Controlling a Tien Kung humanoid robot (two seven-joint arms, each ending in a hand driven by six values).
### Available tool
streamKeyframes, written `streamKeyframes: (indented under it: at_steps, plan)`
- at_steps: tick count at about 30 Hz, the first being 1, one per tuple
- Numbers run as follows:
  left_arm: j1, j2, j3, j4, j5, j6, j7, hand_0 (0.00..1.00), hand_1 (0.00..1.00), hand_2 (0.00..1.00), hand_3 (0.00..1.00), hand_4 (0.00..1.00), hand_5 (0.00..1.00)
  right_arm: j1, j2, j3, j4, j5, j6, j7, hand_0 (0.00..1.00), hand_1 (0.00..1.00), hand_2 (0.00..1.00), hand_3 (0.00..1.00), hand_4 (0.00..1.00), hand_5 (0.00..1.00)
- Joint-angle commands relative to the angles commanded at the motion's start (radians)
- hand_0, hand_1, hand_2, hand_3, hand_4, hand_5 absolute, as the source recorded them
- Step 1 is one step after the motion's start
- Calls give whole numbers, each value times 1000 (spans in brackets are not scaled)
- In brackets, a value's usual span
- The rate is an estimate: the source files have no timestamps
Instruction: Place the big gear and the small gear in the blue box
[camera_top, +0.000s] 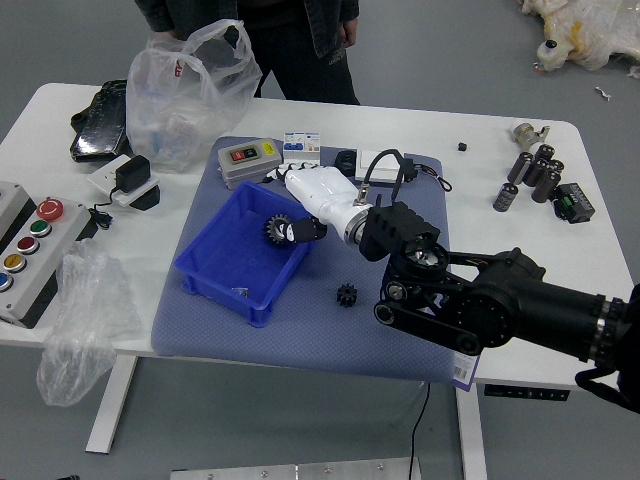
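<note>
Blue box (222, 265), one: on the mat (390, 345), by its left edge. Big gear (276, 230), one: in the box, towards the right wall. Right hand (325, 196), white and black: above the box's far right corner, fingers spread wide, grasping nothing that we can see. Small gear (346, 295), one: on the mat, right of the box, nearer the near edge than the far. We also count a person (300, 45) beyond the worktop's far edge, one hand (348, 33) hanging down.
</note>
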Motion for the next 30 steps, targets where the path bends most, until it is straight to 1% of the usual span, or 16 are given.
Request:
streamKeyframes:
  at_steps: [2,3,7,8,9,12,14,15,17,20,21,23,26,27,30]
  plan:
    - [-1,0,1,0,0,-1,-1,671,599,621,785,744,508,-4,-3,3,-1,2,0,1,817,986,998,932,642,125]
    - [-2,0,1,0,1,-1,-1,671,599,621,785,743,505,-7,-5,5,-1,3,-1,2,820,996,998,943,660,125]
    - [-3,-1,0,1,1,-1,-1,671,599,621,785,743,505,-26,-19,31,15,1,-13,11,820,996,998,943,660,125]
    - [-3,-1,0,1,2,-1,-1,671,599,621,785,743,505,-40,-31,52,31,3,-15,12,820,996,998,943,660,125]
    - [-3,-1,0,1,1,0,-1,671,599,621,785,742,502,-50,-41,68,44,7,-15,13,778,963,998,932,684,108]
    - [-3,-2,2,1,-2,1,-3,671,599,621,785,742,502,-95,-86,124,95,16,-5,6,778,963,998,932,684,108]
    - [-2,-2,1,1,-2,1,-3,671,599,621,785,742,502,-127,-116,161,130,20,10,-9,778,963,998,932,684,108]
    - [-1,-1,1,1,-3,2,-3,671,599,621,785,742,499,-148,-136,182,152,20,25,-26,603,776,921,929,804,218]
    - [0,-1,0,1,-4,3,-3,671,599,621,785,742,499,-190,-173,225,198,19,49,-58,603,776,921,929,804,218]
    - [3,0,-5,1,1,3,-1,671,599,621,785,742,499,-246,-207,261,261,6,68,-101,603,776,921,929,804,218]
    - [3,0,-6,1,2,3,-1,671,599,621,785,742,498,-261,-212,263,278,4,67,-109,506,704,888,928,838,248]
    - [3,0,-7,1,3,3,-1,671,599,621,785,742,498,-283,-216,263,302,11,63,-118,506,704,888,928,838,248]
    - [-1,0,-8,2,6,2,-5,671,599,621,785,742,498,-305,-220,265,314,21,50,-124,506,704,888,928,838,248]
    - [-2,0,-8,3,6,2,-6,671,599,622,785,740,493,-310,-222,266,316,21,47,-126,472,667,866,923,846,258]
    - [-5,1,-6,3,5,1,-10,671,599,622,785,740,493,-331,-234,265,328,29,33,-132,472,667,866,923,846,258]
